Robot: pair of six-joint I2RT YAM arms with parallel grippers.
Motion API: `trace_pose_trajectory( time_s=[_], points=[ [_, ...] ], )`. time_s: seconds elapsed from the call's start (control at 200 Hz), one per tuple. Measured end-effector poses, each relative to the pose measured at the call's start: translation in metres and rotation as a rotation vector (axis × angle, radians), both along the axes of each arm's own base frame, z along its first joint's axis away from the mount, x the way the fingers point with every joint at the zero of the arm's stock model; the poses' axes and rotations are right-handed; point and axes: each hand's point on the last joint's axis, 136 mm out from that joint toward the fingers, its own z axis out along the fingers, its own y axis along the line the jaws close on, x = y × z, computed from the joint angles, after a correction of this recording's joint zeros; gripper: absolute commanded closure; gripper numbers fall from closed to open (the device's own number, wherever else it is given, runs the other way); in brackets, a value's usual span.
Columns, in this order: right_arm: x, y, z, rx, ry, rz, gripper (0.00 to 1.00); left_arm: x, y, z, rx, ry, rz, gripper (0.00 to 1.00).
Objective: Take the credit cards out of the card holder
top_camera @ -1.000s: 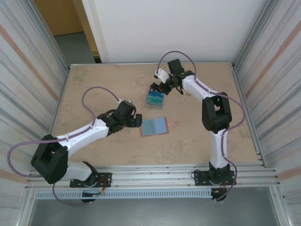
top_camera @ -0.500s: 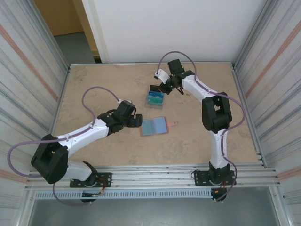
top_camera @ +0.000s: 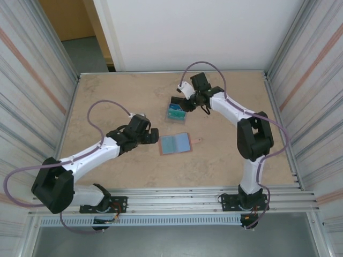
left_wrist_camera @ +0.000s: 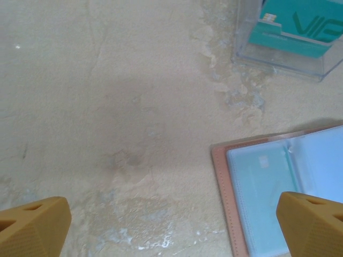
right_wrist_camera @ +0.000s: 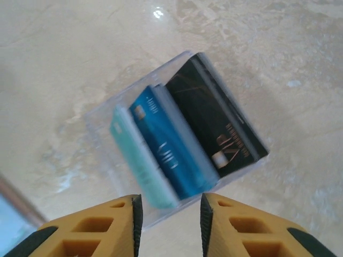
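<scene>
Likely a late step: the right gripper, narrowly parted and empty, hovers above credit cards in a clear box, and the wide-spread left gripper is drawing away from the open card holder ahead-right.

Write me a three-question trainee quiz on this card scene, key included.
1. True or false: the card holder lies spread open on the table.
2. How many cards stand in the clear box? A one, B three, C five.
3. Fill in: the card between the teal card and the black card is ___.
Key: 1 true; 2 B; 3 blue.
</scene>
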Motion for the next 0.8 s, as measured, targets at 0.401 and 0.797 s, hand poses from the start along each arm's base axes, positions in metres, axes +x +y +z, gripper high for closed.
trace_pose_trajectory(
  time_s=[0.401,0.797],
  points=[
    [-0.123,0.046,-0.025,-0.005,0.128,-0.181,0.57,-0.006,0.044,-0.001,-0.064,-0.036,0.135,0.01],
    [-0.179,0.075,-0.092,-0.143,0.277,-0.258,0.48,-0.014,0.070,-0.002,-0.098,-0.052,0.227,0.01]
  ],
)
